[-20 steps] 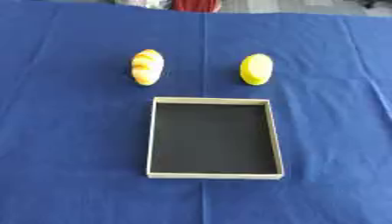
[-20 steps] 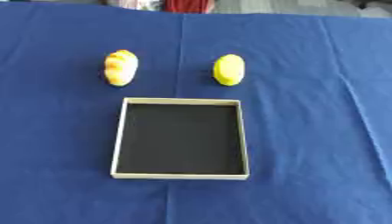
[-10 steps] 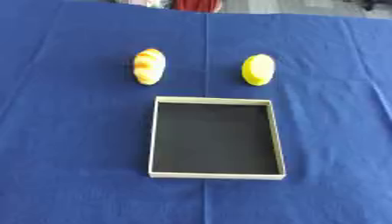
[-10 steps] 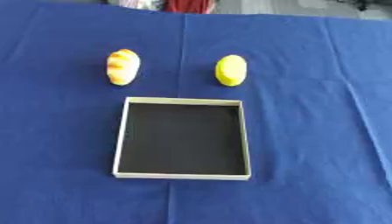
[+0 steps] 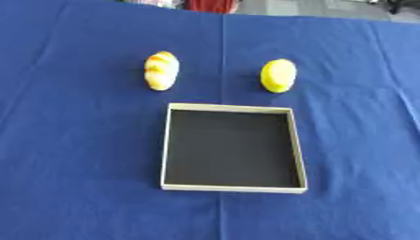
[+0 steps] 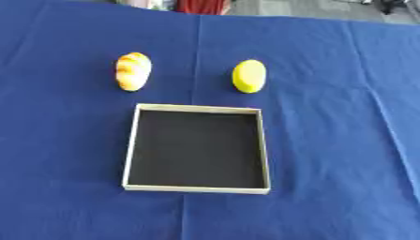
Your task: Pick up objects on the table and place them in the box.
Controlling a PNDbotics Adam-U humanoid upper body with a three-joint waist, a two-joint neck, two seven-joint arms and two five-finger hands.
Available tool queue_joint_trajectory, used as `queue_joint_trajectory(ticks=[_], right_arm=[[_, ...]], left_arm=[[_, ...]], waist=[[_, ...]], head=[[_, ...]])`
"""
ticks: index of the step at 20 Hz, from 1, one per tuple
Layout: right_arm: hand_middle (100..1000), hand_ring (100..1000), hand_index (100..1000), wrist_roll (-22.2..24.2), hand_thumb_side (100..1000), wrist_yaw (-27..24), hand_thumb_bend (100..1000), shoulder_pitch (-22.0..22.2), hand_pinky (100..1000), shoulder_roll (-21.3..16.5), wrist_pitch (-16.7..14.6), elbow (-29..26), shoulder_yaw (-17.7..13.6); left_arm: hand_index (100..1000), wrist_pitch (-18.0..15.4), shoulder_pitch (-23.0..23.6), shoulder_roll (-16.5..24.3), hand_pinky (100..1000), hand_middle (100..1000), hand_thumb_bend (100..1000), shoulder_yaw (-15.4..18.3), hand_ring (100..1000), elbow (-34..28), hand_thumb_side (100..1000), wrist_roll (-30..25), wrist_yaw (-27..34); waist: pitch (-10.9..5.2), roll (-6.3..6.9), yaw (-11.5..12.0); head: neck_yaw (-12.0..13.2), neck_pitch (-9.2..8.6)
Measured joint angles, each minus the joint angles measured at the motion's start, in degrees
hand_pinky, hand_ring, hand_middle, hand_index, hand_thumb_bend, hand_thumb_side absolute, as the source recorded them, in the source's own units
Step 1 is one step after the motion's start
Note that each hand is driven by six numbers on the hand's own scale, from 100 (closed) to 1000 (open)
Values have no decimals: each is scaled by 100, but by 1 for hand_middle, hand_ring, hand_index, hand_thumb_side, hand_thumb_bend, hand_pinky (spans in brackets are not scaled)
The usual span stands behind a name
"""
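Shallow rectangular box with pale cream rim point(image 5: 233, 189) and matte black floor sits in the middle of my view, nothing in it. Beyond its far left corner lies an oblong yellow-and-orange striped object, bread-roll shaped point(image 5: 161, 70), on the cloth, apart from the box. Beyond the far right corner lies a smooth plain yellow oval object, lemon-like point(image 5: 278, 75), also clear of the rim. The two are well apart from each other. Blue fabric tablecloth point(image 5: 74, 154), with a straight crease down the centre. No writing readable anywhere. Neither of my hands shows, so I cannot tell their state.
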Motion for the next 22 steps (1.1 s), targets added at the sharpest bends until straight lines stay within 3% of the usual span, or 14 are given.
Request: queue_joint_trajectory(ticks=[5, 8, 18, 22], right_arm=[[855, 923, 897, 421, 550, 421, 197, -201, 900, 217, -301, 539, 394], [868, 933, 910, 669, 456, 666, 248, -218, 906, 286, -484, 747, 476], [877, 940, 915, 1570, 344, 1182, 292, -374, 912, 563, -966, 1162, 529], [889, 950, 914, 1897, 205, 1281, 341, -364, 916, 617, -1056, 1265, 526]], left_arm=[[820, 3, 0, 0, 797, 705, 231, 0, 771, -1, 675, -6, 15], [820, 3, 0, 0, 797, 705, 232, -1, 771, -1, 674, -9, 17], [819, 4, -15, -2, 797, 704, 230, -34, 771, -1, 675, -52, 37], [819, 5, -19, -3, 797, 700, 229, -34, 771, -1, 676, -54, 62]], waist=[[-1, 7, -14], [-1, 11, -16], [-1, 49, -17], [-1, 65, -11]], head=[[-1, -1], [-2, -1], [-11, -1], [-29, -1]])
